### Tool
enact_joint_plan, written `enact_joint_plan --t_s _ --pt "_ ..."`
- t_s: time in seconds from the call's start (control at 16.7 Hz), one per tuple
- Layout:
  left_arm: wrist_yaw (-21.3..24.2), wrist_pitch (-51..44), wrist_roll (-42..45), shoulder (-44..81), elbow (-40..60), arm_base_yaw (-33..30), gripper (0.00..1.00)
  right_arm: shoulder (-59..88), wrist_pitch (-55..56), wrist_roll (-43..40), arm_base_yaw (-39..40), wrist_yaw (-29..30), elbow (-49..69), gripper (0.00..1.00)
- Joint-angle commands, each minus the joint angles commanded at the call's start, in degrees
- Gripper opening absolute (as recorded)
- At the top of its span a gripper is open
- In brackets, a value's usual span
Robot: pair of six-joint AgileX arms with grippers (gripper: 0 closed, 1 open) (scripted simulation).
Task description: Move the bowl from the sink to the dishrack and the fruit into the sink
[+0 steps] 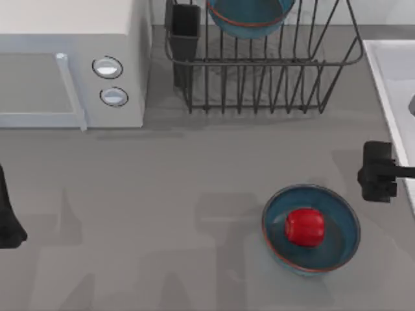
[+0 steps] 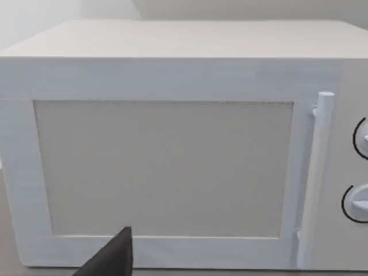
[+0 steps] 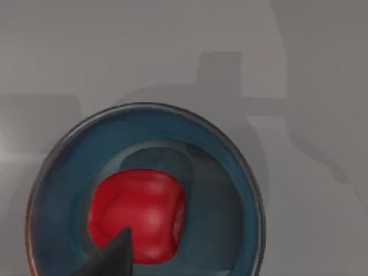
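Jaw state cannot be told for either arm from these views. The right gripper (image 1: pixel 377 172) hangs at the right side of the table, just beside the sink (image 1: pixel 382 65) rim and up and to the right of the near bowl; its wrist view looks straight down on the fruit (image 3: pixel 138 215). The left gripper (image 1: pixel 10 223) sits parked at the table's left edge, facing the microwave (image 2: pixel 172 161).

One teal bowl (image 1: pixel 249 16) already stands in the dishrack (image 1: pixel 259 84) at the back, leaning among the upright bars, so the first half of the task looks done. The second half is not: the red fruit lies in the middle of a second bowl (image 1: pixel 340 223) that rests on the grey table (image 1: pixel 162 194), well apart from the sink.

What remains, by this reading, is to pick the fruit out of that bowl and carry it right, over the raised rim, into the basin. The bowl's wall closely surrounds the fruit, so a descent from above seems the clean approach. The rack's black cutlery cup (image 1: pixel 185 29) and the microwave stand far from that path.
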Motion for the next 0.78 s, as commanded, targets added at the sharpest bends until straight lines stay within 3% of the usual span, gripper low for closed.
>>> enact_joint_plan --t_s 0.42,0.78 --pt "0.0 0.0 0.0 0.0 0.0 0.0 1.0 30.79 -18.83 11.11 11.12 -0.14 23.0 1.0" --pt "0.0 0.0 0.0 0.0 0.0 0.0 1.0 39.87 -24.2 14.4 14.51 0.35 30.37 1.0"
